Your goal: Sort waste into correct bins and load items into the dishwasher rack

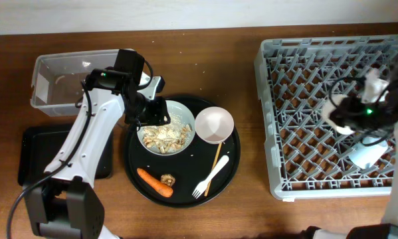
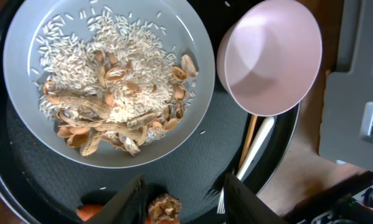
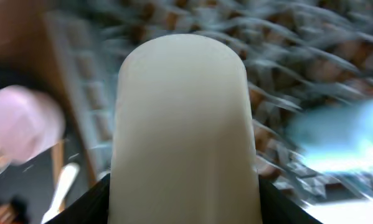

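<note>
Small white cup (image 3: pixel 183 124) gripped in R jaws, over dishwasher rack (image 1: pixel 318 45).

No word, label, brand mark or number can be read in any of the three views. The small white cup (image 3: pixel 183 124) that fills the right wrist view shows a plain, unprinted face (the dishwasher rack (image 3: pixel 311 56) behind it is smeared by motion blur, so any moulded marking there cannot be made out). In the overhead view, everything on the counter (image 1: pixel 252 212) is too small to show lettering.
</note>
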Action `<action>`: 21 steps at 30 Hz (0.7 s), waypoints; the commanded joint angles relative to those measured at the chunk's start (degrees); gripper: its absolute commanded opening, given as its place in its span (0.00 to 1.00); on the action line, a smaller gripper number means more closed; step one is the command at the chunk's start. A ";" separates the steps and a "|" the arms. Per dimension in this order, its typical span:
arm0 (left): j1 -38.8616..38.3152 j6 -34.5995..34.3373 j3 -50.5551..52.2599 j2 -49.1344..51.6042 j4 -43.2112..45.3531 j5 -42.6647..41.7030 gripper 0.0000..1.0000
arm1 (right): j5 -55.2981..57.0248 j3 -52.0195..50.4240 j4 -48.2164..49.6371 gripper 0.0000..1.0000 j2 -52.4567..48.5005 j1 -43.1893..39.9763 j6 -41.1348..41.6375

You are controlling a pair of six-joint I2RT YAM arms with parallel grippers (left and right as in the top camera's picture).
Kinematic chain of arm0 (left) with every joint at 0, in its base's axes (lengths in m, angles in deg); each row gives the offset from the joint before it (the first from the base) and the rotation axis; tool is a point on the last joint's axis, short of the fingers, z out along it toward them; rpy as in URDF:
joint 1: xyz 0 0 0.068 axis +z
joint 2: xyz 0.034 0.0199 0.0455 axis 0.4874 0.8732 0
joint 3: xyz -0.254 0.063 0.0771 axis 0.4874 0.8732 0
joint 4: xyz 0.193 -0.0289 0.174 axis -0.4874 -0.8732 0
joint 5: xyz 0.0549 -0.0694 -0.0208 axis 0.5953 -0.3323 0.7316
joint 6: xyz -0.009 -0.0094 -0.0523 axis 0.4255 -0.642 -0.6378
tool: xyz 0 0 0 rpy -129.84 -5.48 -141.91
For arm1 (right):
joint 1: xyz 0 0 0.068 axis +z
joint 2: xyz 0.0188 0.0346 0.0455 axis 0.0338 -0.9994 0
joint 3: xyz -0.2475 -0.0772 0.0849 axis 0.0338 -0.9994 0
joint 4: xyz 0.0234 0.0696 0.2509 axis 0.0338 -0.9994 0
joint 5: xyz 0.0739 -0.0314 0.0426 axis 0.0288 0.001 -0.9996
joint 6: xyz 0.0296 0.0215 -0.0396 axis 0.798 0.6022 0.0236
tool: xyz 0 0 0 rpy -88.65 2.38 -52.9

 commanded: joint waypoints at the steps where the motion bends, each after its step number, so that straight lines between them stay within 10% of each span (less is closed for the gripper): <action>1: 0.17 -0.57 -0.20 0.35 -0.07 0.79 0.40 | 9.77 0.90 -0.20 0.46 -2.60 -2.75 4.79; 8: 0.07 -0.55 -0.20 0.35 -0.31 0.81 0.40 | 10.16 0.90 0.02 0.46 -13.84 -3.39 4.94; 9: -0.04 -0.55 -0.20 0.35 -0.31 0.81 0.40 | 10.12 0.90 -0.09 0.54 -14.82 -3.39 4.94; 10: -0.04 -0.55 -0.20 0.35 -0.31 0.81 0.40 | 9.77 0.90 -0.26 0.99 -14.95 -3.39 4.94; 16: -0.09 -0.55 -0.20 0.35 -0.31 0.79 0.42 | 4.81 4.90 -3.74 0.99 -8.33 -3.28 5.97; 21: -2.51 -0.55 -0.20 0.35 2.36 0.39 0.51 | -23.10 5.44 -6.32 0.99 2.69 2.45 -6.75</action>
